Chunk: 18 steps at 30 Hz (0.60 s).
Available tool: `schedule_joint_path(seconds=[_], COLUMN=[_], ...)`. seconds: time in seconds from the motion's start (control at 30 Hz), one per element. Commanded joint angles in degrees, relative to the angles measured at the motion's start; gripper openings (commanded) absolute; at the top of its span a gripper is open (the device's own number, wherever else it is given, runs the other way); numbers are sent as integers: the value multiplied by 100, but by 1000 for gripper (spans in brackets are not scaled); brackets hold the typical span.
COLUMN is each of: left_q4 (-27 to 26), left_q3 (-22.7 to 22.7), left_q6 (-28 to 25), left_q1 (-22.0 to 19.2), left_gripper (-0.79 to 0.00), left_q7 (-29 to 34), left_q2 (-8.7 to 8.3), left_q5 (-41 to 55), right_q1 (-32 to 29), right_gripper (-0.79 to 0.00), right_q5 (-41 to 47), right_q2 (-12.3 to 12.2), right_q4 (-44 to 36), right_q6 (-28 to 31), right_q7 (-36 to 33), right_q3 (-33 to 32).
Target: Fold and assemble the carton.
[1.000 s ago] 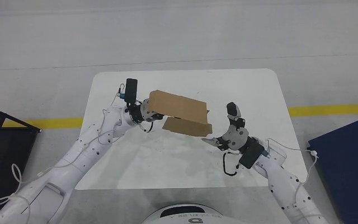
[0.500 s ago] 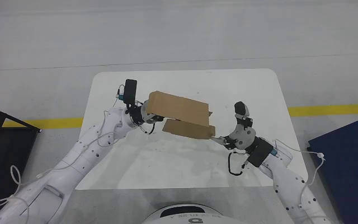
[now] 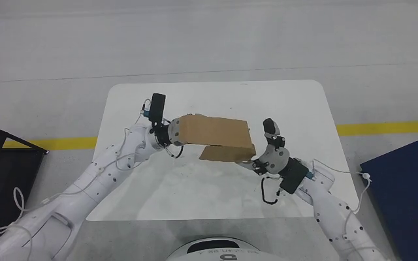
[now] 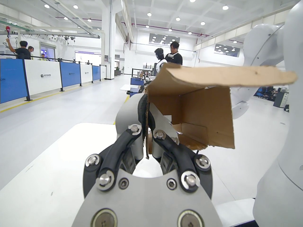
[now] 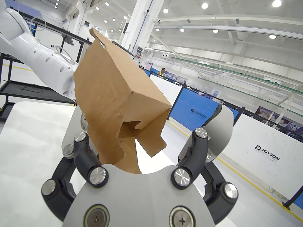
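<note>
Over table (image 3: 294, 104), carton (image 3: 215, 130) squarer than before.

The brown cardboard carton (image 3: 215, 129) is looking matt and rough-edged, while the white rounded table (image 3: 294, 111) is showing a smooth, matt top.

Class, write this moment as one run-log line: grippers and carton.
left gripper: shut on carton edge | right gripper: open around carton's other end | carton: above table, end flaps open
</note>
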<state>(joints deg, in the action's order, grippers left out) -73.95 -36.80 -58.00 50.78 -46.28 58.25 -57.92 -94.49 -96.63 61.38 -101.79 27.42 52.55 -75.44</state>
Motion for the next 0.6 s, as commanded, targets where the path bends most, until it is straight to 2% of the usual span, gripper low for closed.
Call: schedule_joint_path(seconds=[0.0, 0.2, 0.57], left_q4=[41, 12, -131], left_q3=[-156, -685, -922], left_q6=[0, 277, 314], left_q1=[17, 222, 453], left_gripper=[-785, -785, -785], left_q7=[0, -277, -314], left_q2=[-18, -70, -1], left_q5=[49, -83, -395], right_q1=[-51, -83, 193], right_gripper=[0, 0, -65], right_q5=[-8, -99, -290], right_q2=[-22, -60, -50], right_q4=[26, -28, -12], right_q6=[60, 294, 435], right_q7=[187, 399, 68], right_q3=[-79, -86, 330])
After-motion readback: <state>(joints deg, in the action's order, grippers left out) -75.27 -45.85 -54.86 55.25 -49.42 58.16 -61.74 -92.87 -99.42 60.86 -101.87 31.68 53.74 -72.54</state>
